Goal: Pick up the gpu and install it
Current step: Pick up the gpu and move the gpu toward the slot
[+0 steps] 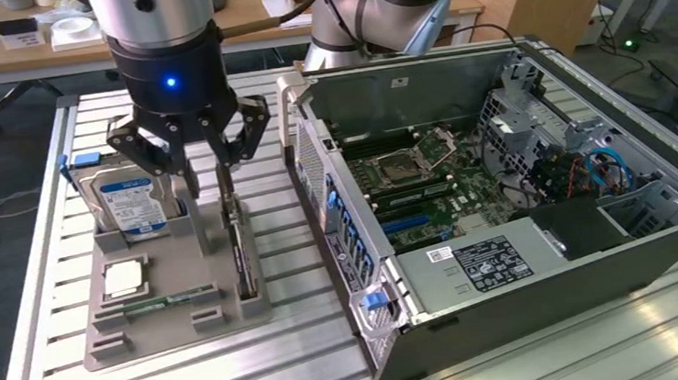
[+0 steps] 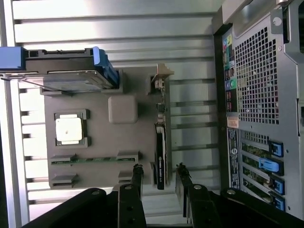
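**Status: Card Not Yet Lifted**

I hold the claw with its jaws apart, straddling the graphics card. The card stands on edge in its gray tray on the tabletop, beside the open computer case. Lifting and installing are both left to do. The wrist view shows a gap on each side of the card. The exterior view probably agrees, but the fingers overlap the card there.

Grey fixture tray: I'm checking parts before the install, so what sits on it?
A hard drive, a CPU, a RAM stick and the gpu, standing on edge. In the exterior view the fingers cover part of the gpu's top.
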Robot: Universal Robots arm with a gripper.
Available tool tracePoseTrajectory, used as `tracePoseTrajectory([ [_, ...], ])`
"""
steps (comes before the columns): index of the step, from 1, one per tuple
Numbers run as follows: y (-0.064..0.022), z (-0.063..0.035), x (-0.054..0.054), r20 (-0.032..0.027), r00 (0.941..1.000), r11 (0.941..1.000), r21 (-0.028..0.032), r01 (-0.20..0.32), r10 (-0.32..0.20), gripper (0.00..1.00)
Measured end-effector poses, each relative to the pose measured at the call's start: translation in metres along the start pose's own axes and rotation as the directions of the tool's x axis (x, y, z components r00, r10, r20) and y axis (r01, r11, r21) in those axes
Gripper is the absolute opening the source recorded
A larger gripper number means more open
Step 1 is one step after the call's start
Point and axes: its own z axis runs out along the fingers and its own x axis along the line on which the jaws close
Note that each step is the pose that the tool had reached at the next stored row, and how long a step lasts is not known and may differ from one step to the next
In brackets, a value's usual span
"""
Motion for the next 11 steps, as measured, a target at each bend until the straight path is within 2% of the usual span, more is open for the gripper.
tracePoseTrajectory([
  [11,-0.0005,0.0142,0.001,-0.0001,1.0000,1.0000,-0.0018,-0.001,0.001,0.42],
])
